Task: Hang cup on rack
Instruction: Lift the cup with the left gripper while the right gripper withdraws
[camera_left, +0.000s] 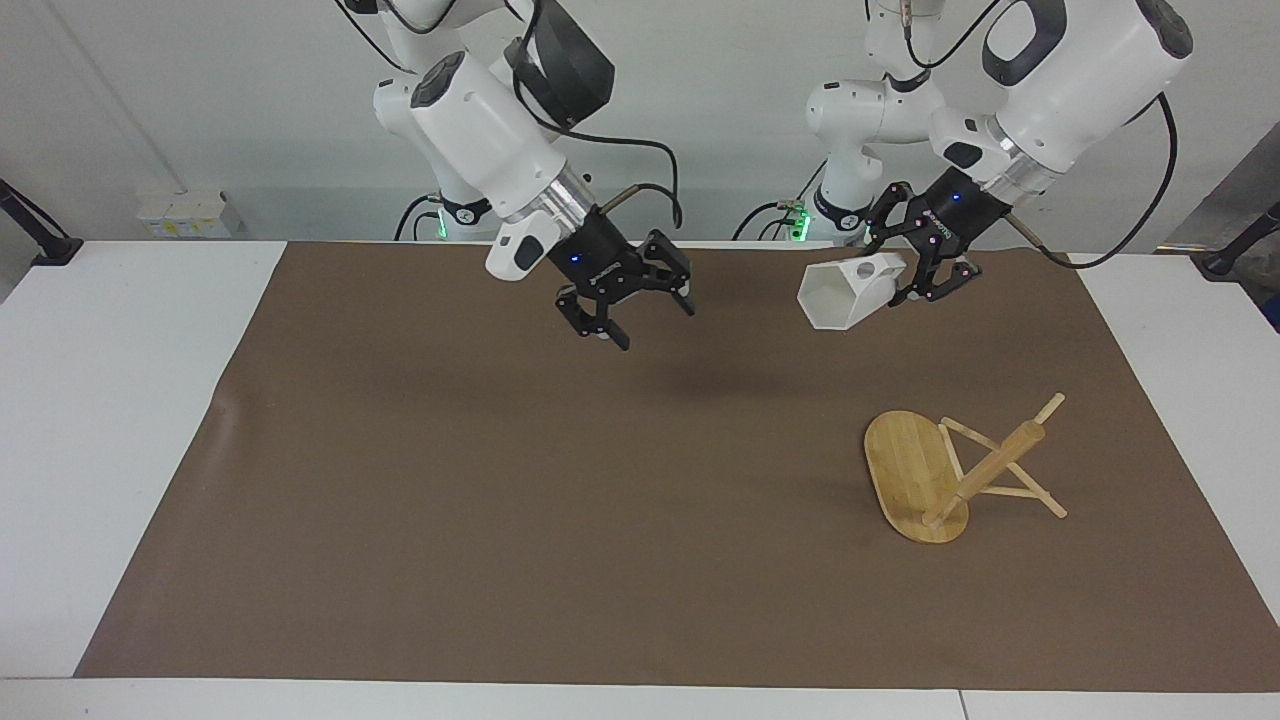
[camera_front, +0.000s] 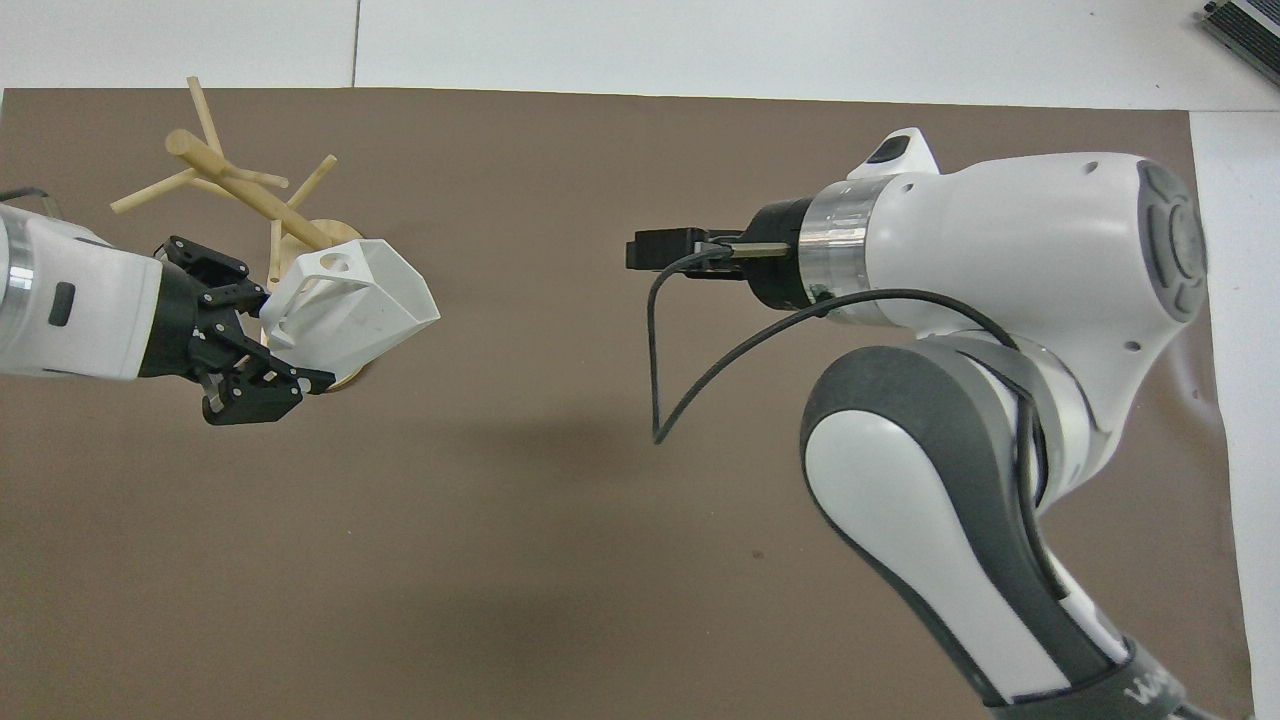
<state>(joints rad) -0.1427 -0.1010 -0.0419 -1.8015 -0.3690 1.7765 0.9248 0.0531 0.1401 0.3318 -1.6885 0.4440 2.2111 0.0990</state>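
Note:
My left gripper (camera_left: 895, 272) is shut on the handle end of the white faceted cup (camera_left: 838, 295) and holds it tilted in the air, mouth pointing down toward the table's middle. In the overhead view the cup (camera_front: 362, 312) in the left gripper (camera_front: 290, 336) covers part of the rack's base. The facing view shows it well clear of the rack. The bamboo rack (camera_left: 948, 470) stands on the brown mat toward the left arm's end, and its post and pegs show in the overhead view (camera_front: 240, 188). My right gripper (camera_left: 645, 322) is open and empty over the mat's middle (camera_front: 642, 250).
The brown mat (camera_left: 500, 480) covers most of the white table (camera_left: 110, 420). The right arm's cable (camera_front: 700, 360) loops below its wrist.

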